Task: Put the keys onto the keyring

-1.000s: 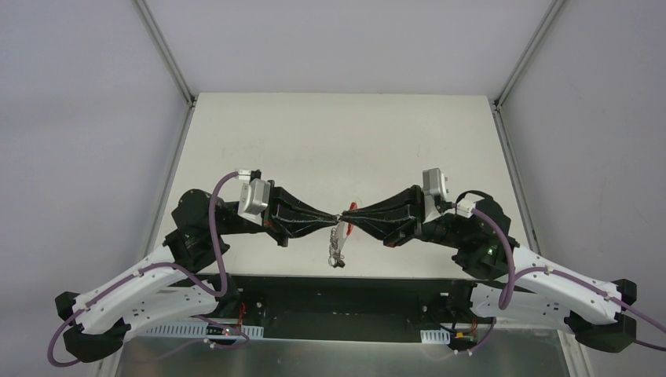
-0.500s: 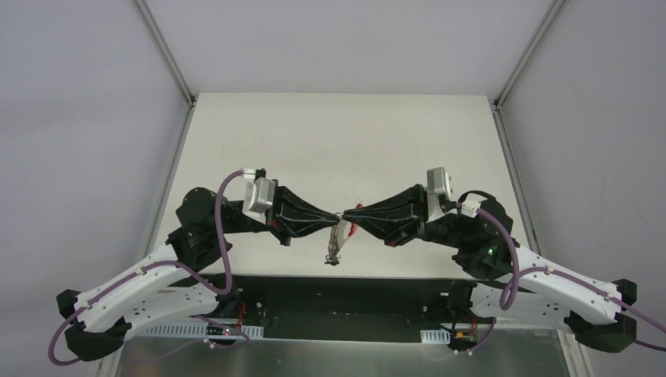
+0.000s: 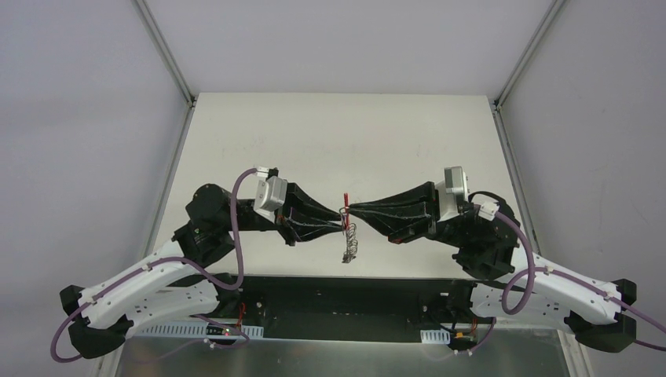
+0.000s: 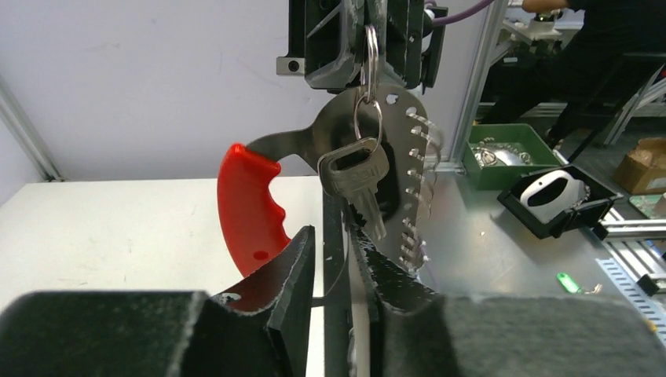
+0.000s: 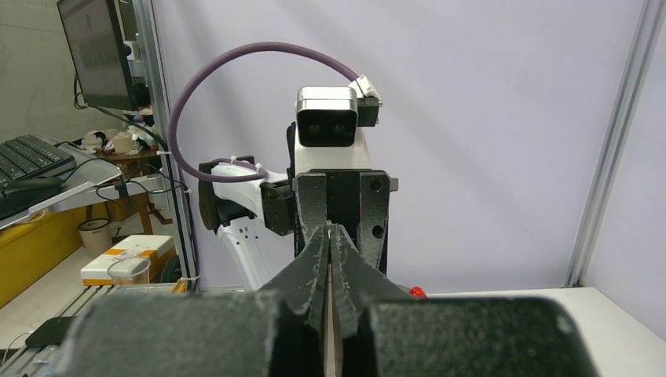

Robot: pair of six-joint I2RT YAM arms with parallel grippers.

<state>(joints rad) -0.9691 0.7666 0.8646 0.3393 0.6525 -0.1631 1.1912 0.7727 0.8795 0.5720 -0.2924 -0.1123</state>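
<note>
Both grippers meet above the table's near middle. My right gripper (image 3: 352,210) is shut on the keyring; in the left wrist view its fingers (image 4: 345,47) pinch a silver wire ring (image 4: 369,55). A silvery key (image 4: 355,169), a curved grey metal strap with holes (image 4: 408,157) and the red tag (image 4: 247,204) hang from that ring. My left gripper (image 3: 340,223) is opening and holds nothing. In the right wrist view a thin pale sliver of background shows between my right gripper's fingers.
The cream table (image 3: 338,133) lies between slanted metal frame posts. A black strip (image 3: 338,294) runs along its near edge by the arm bases. Past the table edge in the left wrist view are a green bin (image 4: 506,153) and a black case (image 4: 558,204).
Both grippers have shifted a little to the right. The red tag has turned more upright, and the hanging bunch has moved right with them.
</note>
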